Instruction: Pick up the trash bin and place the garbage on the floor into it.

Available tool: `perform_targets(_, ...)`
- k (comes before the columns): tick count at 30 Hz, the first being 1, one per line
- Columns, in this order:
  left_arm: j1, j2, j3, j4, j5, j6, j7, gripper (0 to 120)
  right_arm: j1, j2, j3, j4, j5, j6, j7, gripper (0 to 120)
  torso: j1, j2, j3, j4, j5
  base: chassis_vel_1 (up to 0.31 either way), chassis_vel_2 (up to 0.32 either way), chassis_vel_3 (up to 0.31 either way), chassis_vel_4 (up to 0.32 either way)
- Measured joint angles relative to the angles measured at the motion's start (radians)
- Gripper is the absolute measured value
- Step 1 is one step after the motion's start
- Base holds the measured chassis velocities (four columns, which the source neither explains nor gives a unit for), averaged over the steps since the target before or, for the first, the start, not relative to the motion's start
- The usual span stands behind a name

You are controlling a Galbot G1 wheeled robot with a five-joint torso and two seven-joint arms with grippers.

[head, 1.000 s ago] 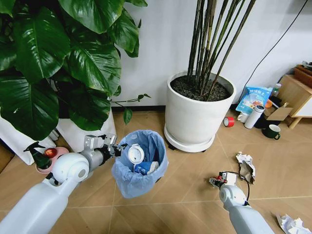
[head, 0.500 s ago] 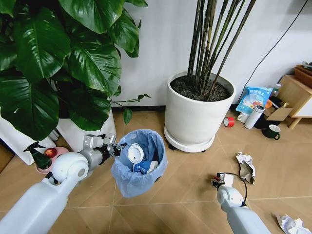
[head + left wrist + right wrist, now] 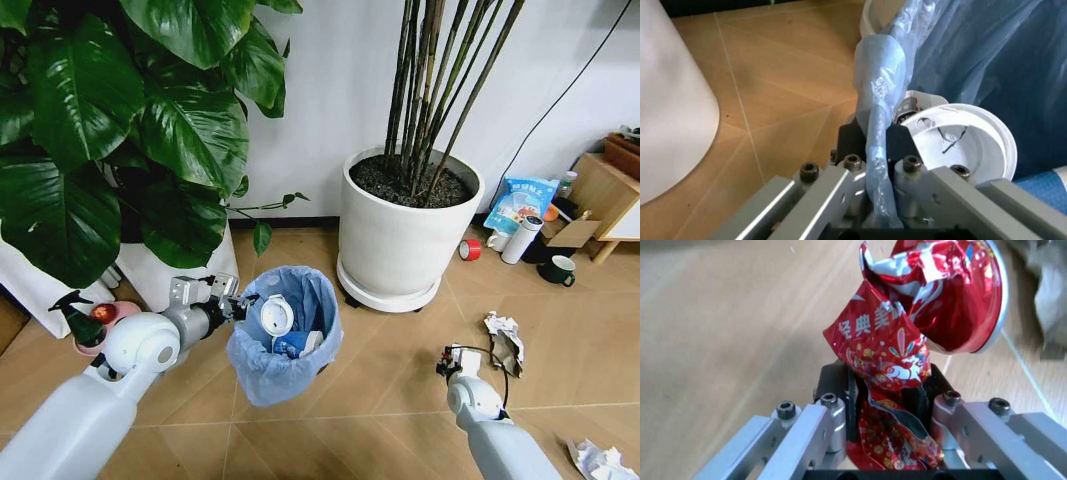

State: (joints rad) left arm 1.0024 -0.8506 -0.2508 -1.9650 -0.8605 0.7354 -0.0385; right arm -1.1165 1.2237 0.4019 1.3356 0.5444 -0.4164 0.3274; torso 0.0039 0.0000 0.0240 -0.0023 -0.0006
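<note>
Trash bin (image 3: 285,335), blue-lined and part-filled, held off the floor (image 3: 390,380) by left claw (image 3: 875,150) clenched on its rim. Right claw (image 3: 888,385), low beside it, clamped on crushed red can (image 3: 920,325). Step in hand, by judgement: carrying the can over; next, release above the bin's mouth.

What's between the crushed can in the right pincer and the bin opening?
Nothing visible. The right pincer, shut on the crushed red can, hangs over bare floor; the trash bin, held at its rim by the left pincer, is to its left.
</note>
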Motion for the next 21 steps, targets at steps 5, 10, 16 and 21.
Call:
perform_targets(5, 0.003, -0.001, -0.001, -0.001, 0.001, 0.000, 0.000, 0, -0.028, -0.014, -0.005, 0.075, 0.000, -0.002, -0.006, 19, 0.000, 0.000, 0.000, 0.0000, -0.0002, 0.000, 0.000, 0.000, 0.000)
perform_targets(10, 0.007, -0.011, 0.000, 0.005, 0.009, 0.000, -0.012, 0, -0.107, -0.042, -0.050, 0.319, 0.016, -0.012, -0.046, 19, 0.000, 0.000, 0.000, -0.0001, -0.0002, 0.000, 0.000, 0.000, 0.000)
perform_targets(16, 0.002, -0.025, 0.012, 0.015, 0.012, 0.000, -0.020, 0, -0.123, -0.076, -0.091, 0.550, 0.064, -0.016, -0.079, 19, 0.000, 0.000, 0.000, 0.0000, -0.0001, 0.000, 0.000, 0.000, 0.000)
perform_targets(21, -0.012, -0.040, 0.027, 0.024, 0.012, 0.000, -0.027, 0, -0.057, -0.141, -0.108, 0.712, 0.166, -0.027, -0.099, 19, 0.000, 0.000, 0.000, 0.0000, -0.0003, 0.000, 0.000, 0.000, 0.000)
